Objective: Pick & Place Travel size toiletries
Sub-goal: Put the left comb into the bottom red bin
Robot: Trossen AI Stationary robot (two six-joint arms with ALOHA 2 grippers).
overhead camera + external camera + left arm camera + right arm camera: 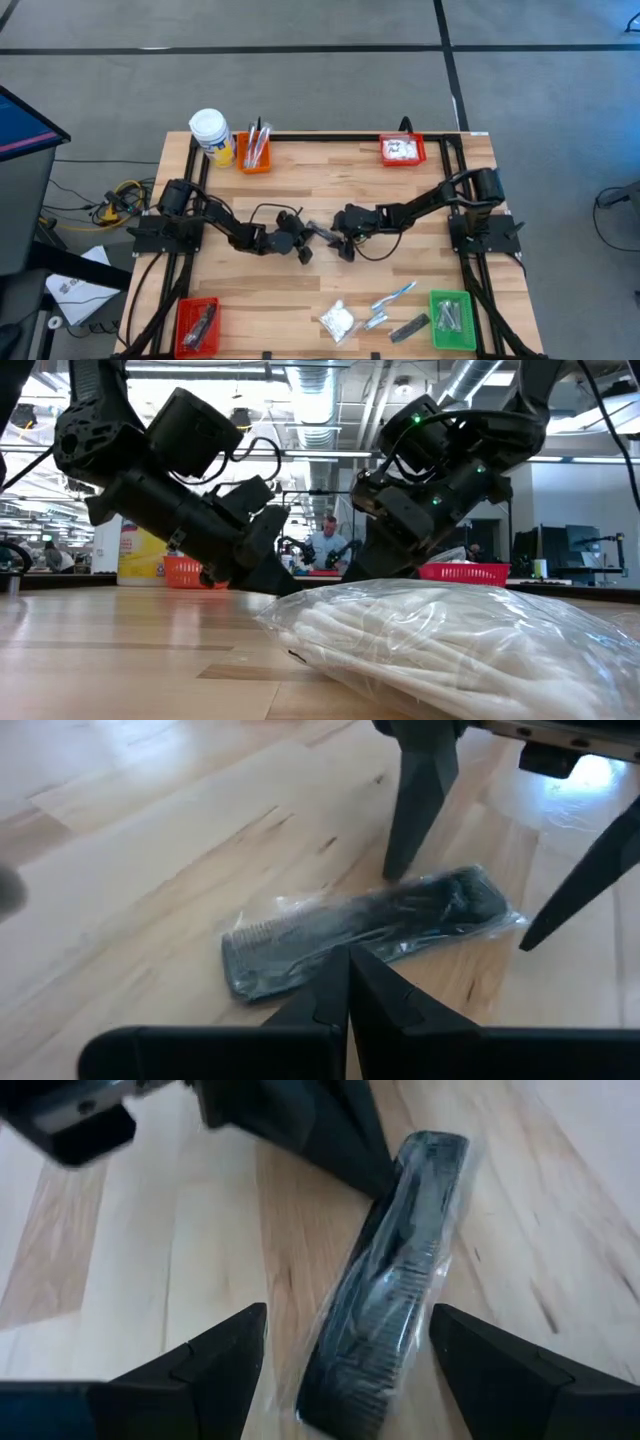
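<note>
You had a dark grey comb (385,1295) in a clear shiny wrapper on the light wooden table (300,190), whose boards showed darker grain lines. Both arms were black. The jar (211,135) was yellow with a white cap. One bin (253,155) was orange, two bins (402,150) (197,325) were red, and one bin (452,320) was green. The puffy packet (450,640) was white inside clear plastic. The toothbrush (392,297) looked white and blue.
</note>
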